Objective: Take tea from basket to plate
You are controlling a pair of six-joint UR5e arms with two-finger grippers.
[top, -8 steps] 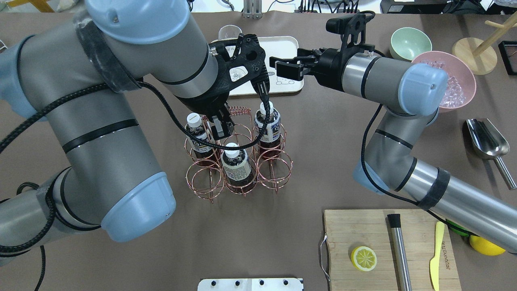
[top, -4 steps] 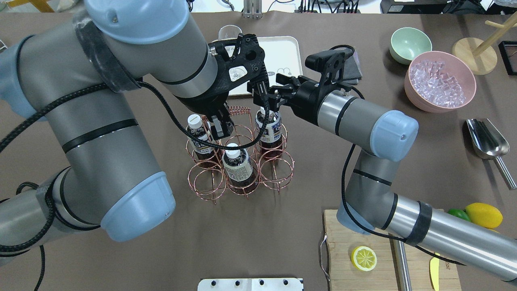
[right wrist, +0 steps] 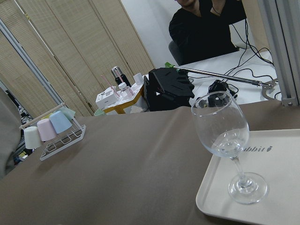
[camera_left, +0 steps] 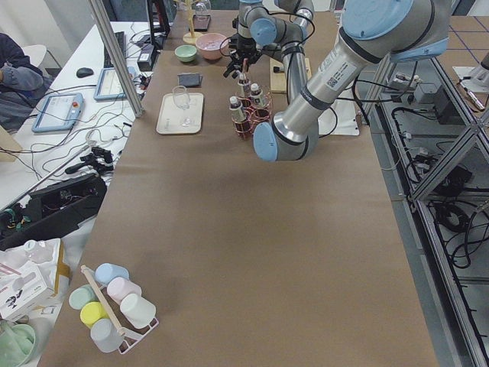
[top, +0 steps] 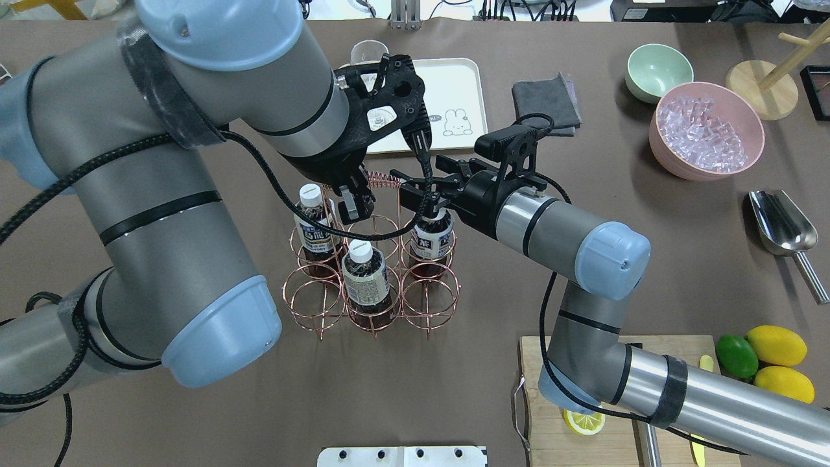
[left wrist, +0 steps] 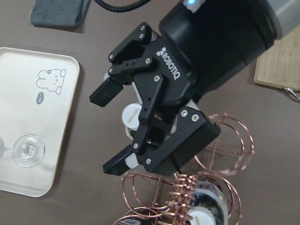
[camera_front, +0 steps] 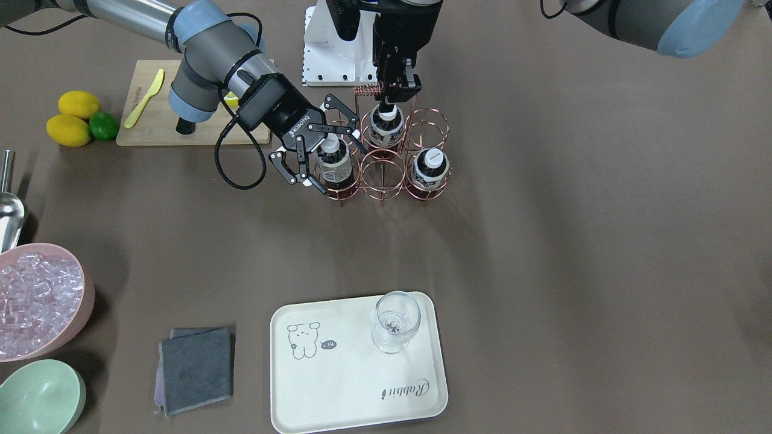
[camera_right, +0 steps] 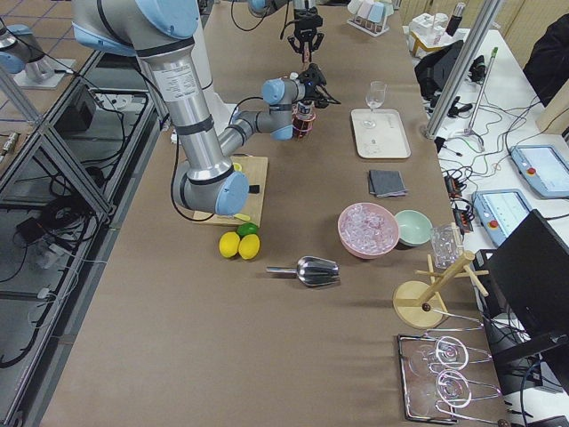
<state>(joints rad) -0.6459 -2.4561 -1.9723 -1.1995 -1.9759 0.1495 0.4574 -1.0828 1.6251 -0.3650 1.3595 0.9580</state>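
Three tea bottles stand in the copper wire basket (top: pixel 425 295), which also shows in the front view (camera_front: pixel 386 175). My right gripper (top: pixel 405 188) is open, with one finger on each side of the neck of the right rear tea (top: pixel 433 241). The left wrist view shows its white cap (left wrist: pixel 132 115) between the jaws. My left gripper (camera_front: pixel 399 93) looks shut on the basket's coiled handle (camera_front: pixel 368 90). The other two bottles (top: pixel 311 224) (top: pixel 363 275) stand untouched. The cream plate (top: pixel 463 84) lies beyond the basket and holds a stemmed glass (camera_front: pixel 395 319).
A grey cloth (top: pixel 545 104), a green bowl (top: pixel 658 68) and a pink tub of ice (top: pixel 707 130) lie to the right of the plate. A steel scoop (top: pixel 781 224), lemons (top: pixel 778 344) and a wooden cutting board (top: pixel 583 370) are on the near right.
My right gripper has moved from over the plate down to the basket and now straddles the right rear bottle. The basket's lower part has shifted toward the robot. The left arm stayed still.
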